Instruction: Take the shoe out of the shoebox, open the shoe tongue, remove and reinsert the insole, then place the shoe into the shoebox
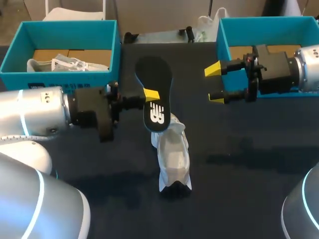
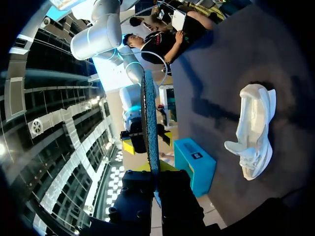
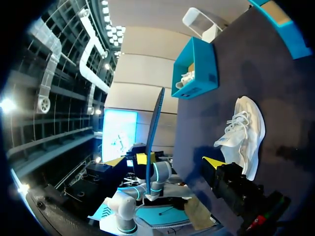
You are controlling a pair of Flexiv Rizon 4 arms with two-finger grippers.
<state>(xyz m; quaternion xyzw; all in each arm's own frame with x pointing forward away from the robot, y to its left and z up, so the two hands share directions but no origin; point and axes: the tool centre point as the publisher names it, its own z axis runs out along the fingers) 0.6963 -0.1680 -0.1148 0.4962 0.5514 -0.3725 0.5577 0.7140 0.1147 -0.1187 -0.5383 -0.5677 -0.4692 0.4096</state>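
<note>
My left gripper is shut on the black insole and holds it above the table, over the toe end of the white shoe. The shoe lies on the dark table, toe toward the back edge. In the left wrist view the insole stands edge-on between the fingers, with the shoe off to one side. My right gripper hangs open and empty to the right of the insole, in front of the right teal shoebox. From the right wrist the insole and shoe lie ahead.
A second teal shoebox at the back left holds another white shoe. A black fixture sits at the table's back edge between the boxes. Bare dark tabletop lies right of the shoe.
</note>
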